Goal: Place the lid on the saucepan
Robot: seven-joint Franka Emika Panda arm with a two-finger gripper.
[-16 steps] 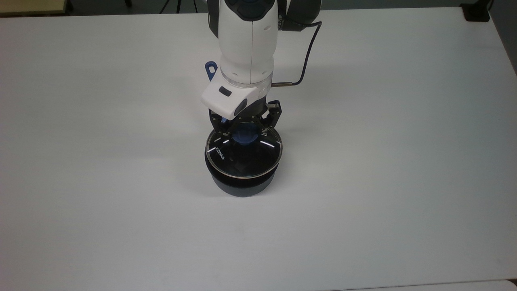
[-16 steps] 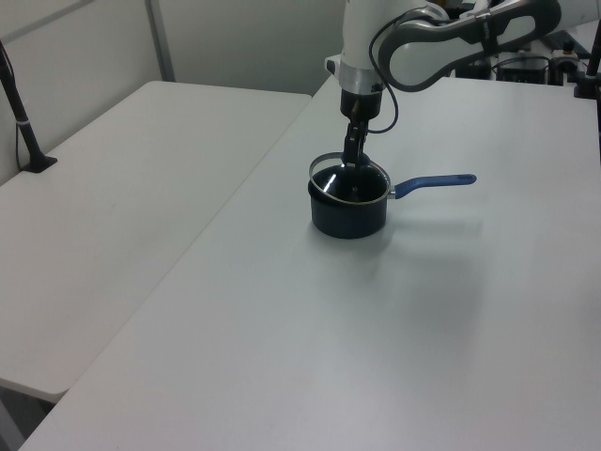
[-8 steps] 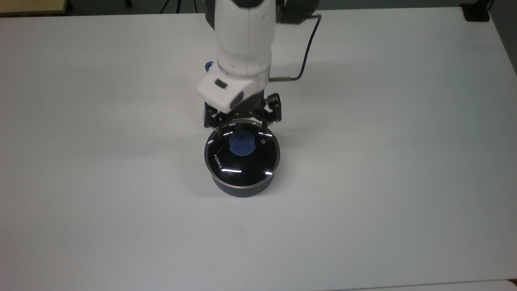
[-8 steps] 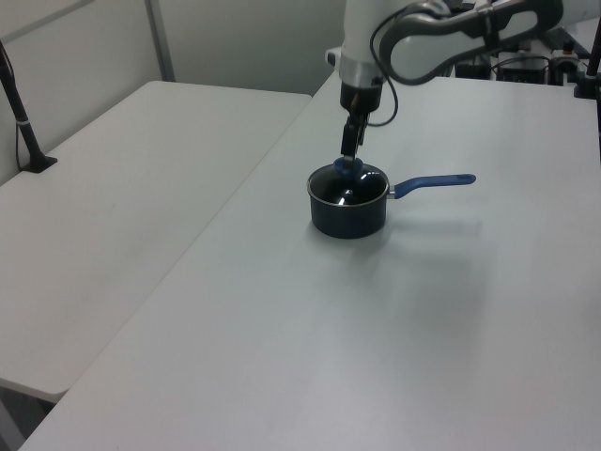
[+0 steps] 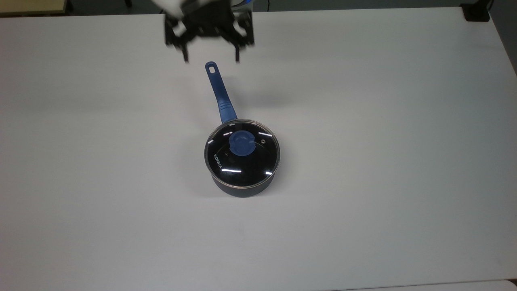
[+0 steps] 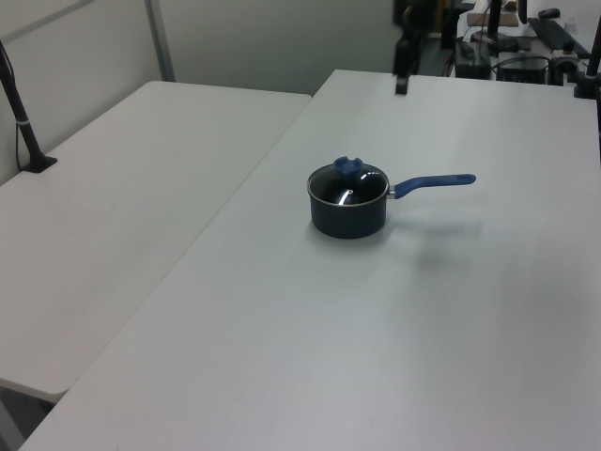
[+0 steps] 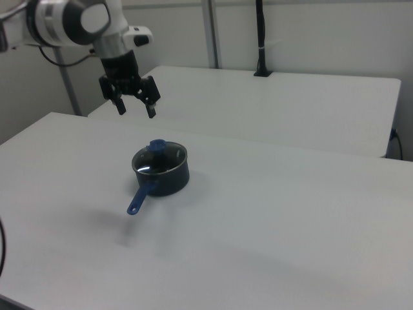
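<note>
The lid (image 5: pixel 242 154) now sits flat on the saucepan (image 5: pixel 241 186) mid-tabletop; the gripper (image 5: pixel 211 60), fingers apart and empty, has pulled away high toward the top view's far edge, so the task looks done.

The top view looks down from high up at the white table (image 5: pixel 363 121), tipped a little so the far edge is at the top. The saucepan (image 5: pixel 241 161) sits near the middle, its handle pointing to the far side.

The left view stands farther back at one side and looks across the table (image 6: pixel 376 357). Here the saucepan (image 6: pixel 347 201) points its handle to the left view's right.

The right view looks from the other side, also far back. The saucepan (image 7: pixel 161 171) points its handle toward the camera.

All three views share the saucepan and the table around it. The two side views also share a second table (image 6: pixel 122 188).
</note>
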